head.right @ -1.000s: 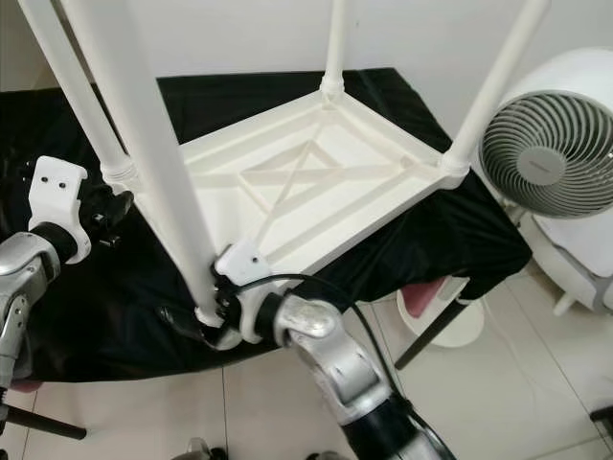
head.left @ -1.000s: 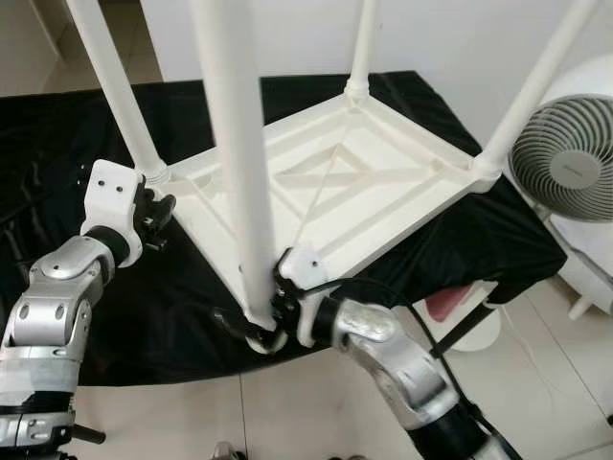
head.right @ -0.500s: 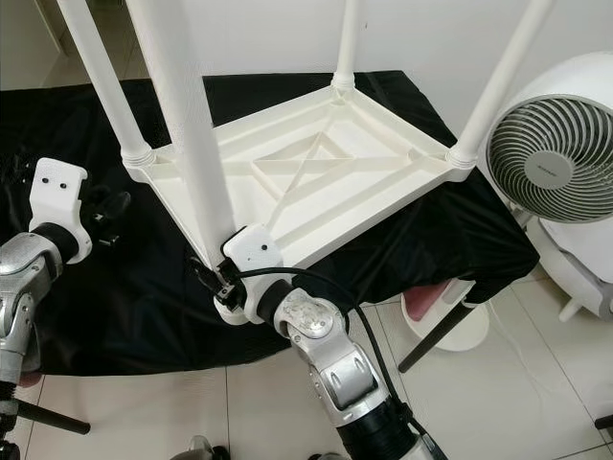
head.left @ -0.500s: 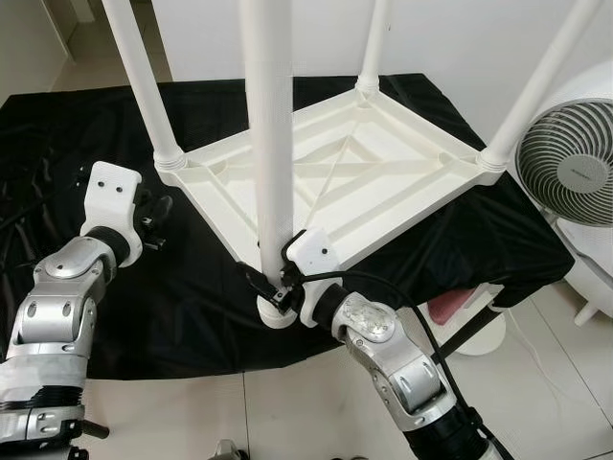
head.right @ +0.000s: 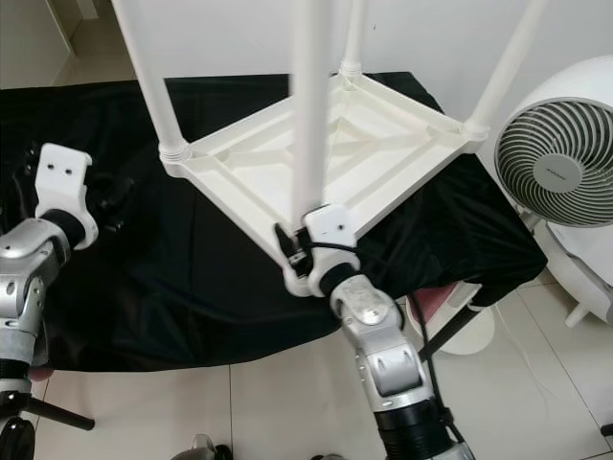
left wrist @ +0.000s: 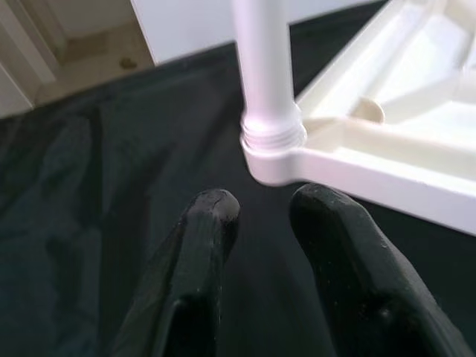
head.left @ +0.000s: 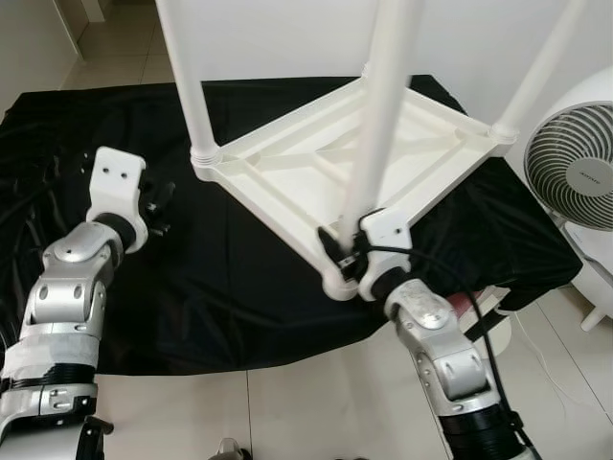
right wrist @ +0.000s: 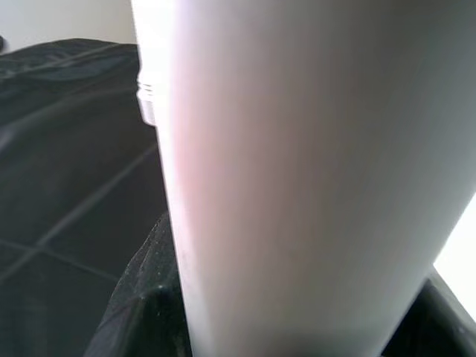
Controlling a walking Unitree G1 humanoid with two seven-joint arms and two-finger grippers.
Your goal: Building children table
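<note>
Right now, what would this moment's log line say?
right gripper: shut on near table leg | left gripper: open, apart from corner leg | table: upside down on black cloth

A home room: pale floor tiles along the bottom, a plain white wall at top, a round white fan at the right edge.

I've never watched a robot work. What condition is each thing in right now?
Children's table: upside down on black cloth, legs up.
Near leg: upright in its corner, gripped low.
Right gripper: shut on near leg.
Left gripper: empty, apart from the table.
Fan: standing beside.
</note>
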